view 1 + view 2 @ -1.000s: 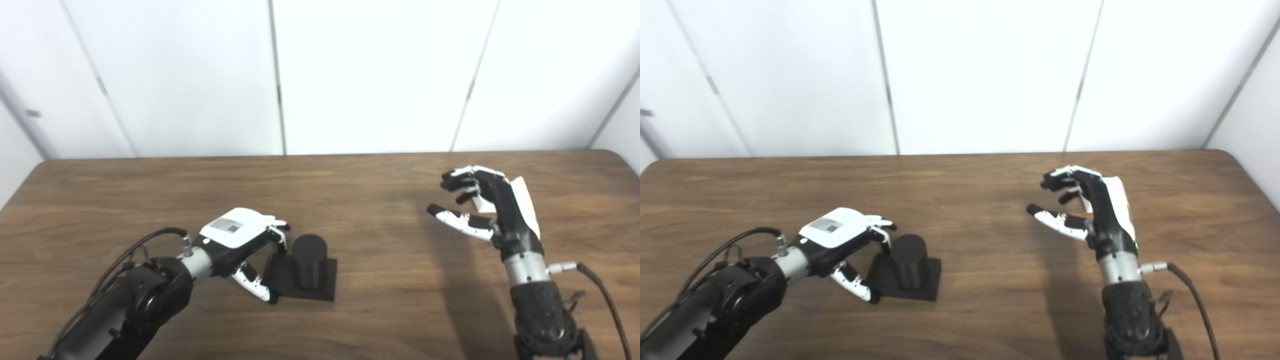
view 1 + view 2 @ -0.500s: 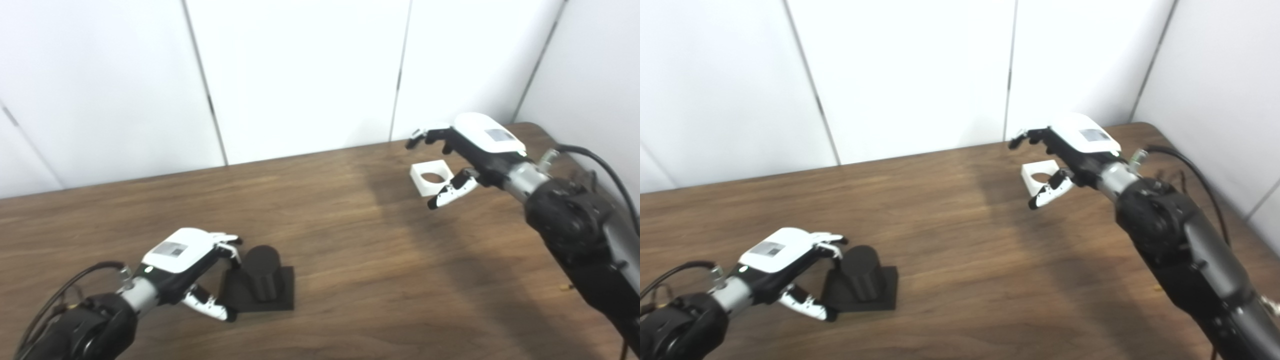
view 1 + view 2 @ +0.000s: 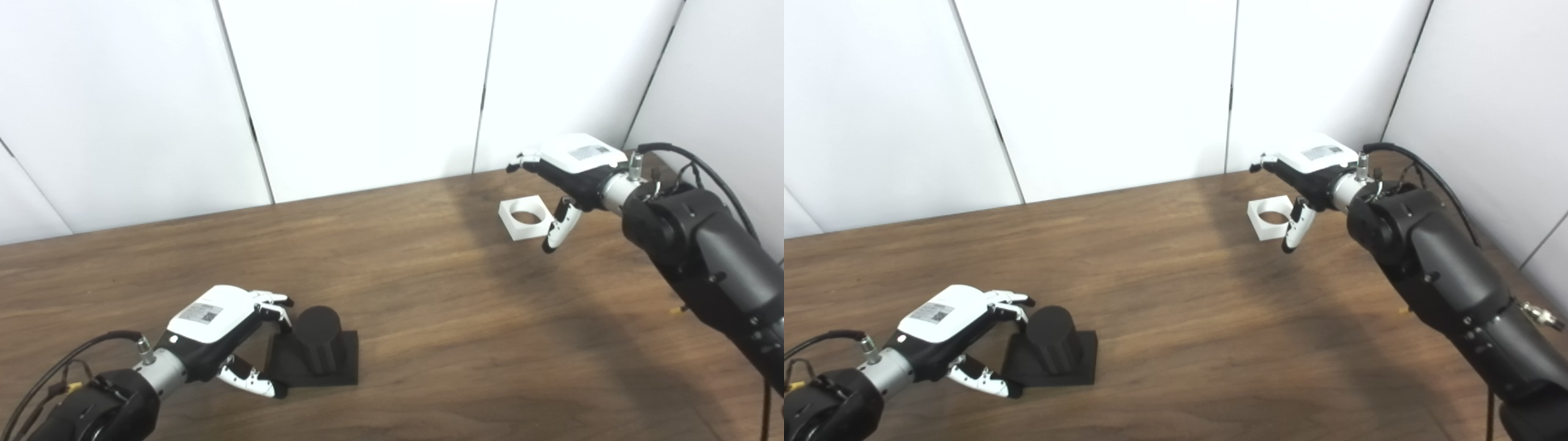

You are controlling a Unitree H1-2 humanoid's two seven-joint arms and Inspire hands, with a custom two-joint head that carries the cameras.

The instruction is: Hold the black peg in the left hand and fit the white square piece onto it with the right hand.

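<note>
The black peg point(image 3: 318, 346), a short cylinder on a square black base, stands on the wooden table point(image 3: 398, 294) at the lower left. My left hand point(image 3: 223, 334) is open right beside its left side, fingers at the cylinder and thumb by the base edge, not closed on it. The white square piece point(image 3: 525, 217) with a round hole lies flat at the far right of the table. My right hand point(image 3: 566, 177) is open just above and to the right of it, thumb hanging down beside it, fingers spread over it.
White wall panels point(image 3: 367, 92) stand behind the table's far edge, and a white wall point(image 3: 723, 92) closes the right side. The right forearm point(image 3: 704, 251) stretches across the table's right part.
The camera turned to the right and tilted sideways. My right hand swung from mid-right of the table to the far right corner, over the white piece. My left hand stayed by the peg.
</note>
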